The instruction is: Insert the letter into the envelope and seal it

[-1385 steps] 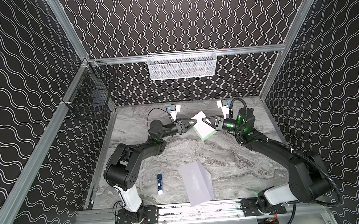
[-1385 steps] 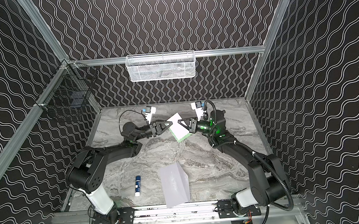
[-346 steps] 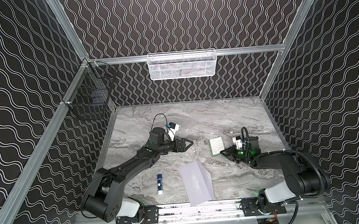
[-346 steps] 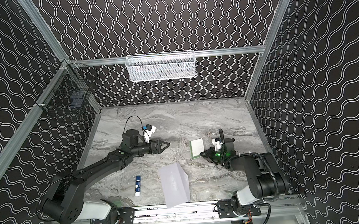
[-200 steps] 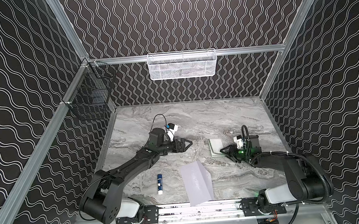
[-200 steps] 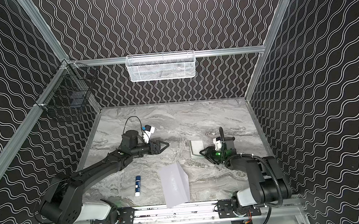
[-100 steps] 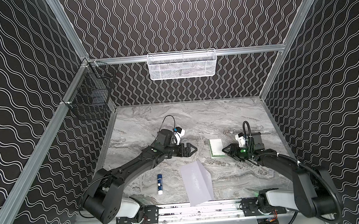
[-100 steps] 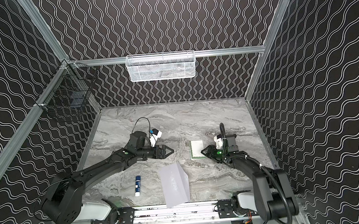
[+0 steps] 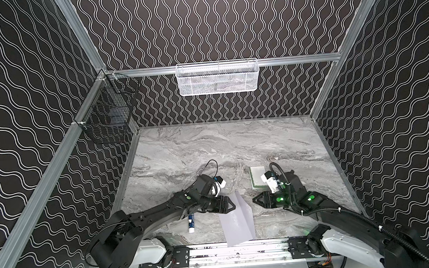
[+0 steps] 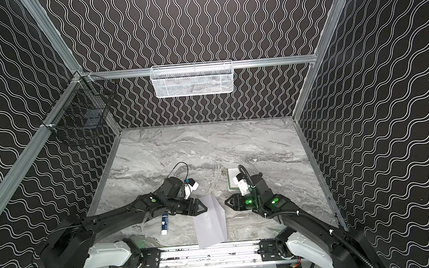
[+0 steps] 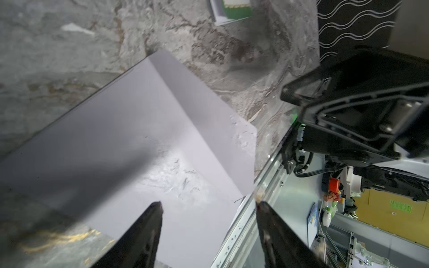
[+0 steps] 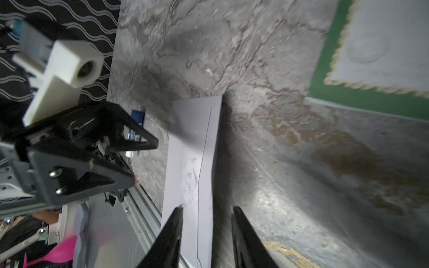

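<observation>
The tabletop (image 9: 209, 145) is grey marble with darker veins, and the right wrist view shows rusty-brown streaks in it. The envelope (image 9: 237, 221) is a plain pale lavender-white. The letter (image 12: 371, 46) is white inside a scalloped cream trim and a solid green border. The glue stick (image 9: 190, 221) is white with blue markings. The walls (image 9: 212, 22) are black with white wavy lines. One basket (image 9: 218, 78) is white mesh and the wire basket (image 9: 107, 117) is black. The left gripper (image 9: 232, 206) and the right gripper (image 9: 255, 200) are black.

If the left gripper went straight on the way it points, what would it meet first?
Probably the envelope, just ahead of the left gripper; the right gripper lies farther on.
</observation>
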Robot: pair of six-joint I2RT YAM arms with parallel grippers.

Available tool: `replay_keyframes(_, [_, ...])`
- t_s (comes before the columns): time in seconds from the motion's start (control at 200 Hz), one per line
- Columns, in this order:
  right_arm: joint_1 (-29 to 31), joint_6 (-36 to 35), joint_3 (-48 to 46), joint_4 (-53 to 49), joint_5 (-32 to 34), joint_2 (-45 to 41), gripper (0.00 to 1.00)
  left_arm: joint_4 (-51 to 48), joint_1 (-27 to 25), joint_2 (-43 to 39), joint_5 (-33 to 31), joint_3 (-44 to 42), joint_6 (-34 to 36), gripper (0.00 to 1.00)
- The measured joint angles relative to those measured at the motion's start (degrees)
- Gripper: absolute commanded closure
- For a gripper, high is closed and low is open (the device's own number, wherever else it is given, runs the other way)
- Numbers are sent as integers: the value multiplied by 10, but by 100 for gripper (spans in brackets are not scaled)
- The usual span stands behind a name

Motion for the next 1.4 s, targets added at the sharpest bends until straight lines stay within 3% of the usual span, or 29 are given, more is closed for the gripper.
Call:
replay_keyframes(0.175, [125,-3,7,49,35,43,67,4,0,55,4,-1,1,51])
replay_keyframes(0.33, [152,-8,25,69,71,105,70,8,0,45,9,-10,2,54])
replay_keyframes(0.631, [152,-4,33,85,95,172,75,7,0,54,17,-27,4,56])
replay_keyframes(0.766, [135,9,19,92,106,187,76,28,1,66,32,-35,4,62])
replay_keyframes(0.966, [115,34,-6,110,108,191,76,52,29,72,62,-53,11,64])
replay_keyframes(1.201, [72,62,-45,147,95,167,75,54,41,69,69,-59,19,64])
replay_keyframes(1.396, [42,78,-66,108,106,106,73,54,42,71,70,-59,19,64])
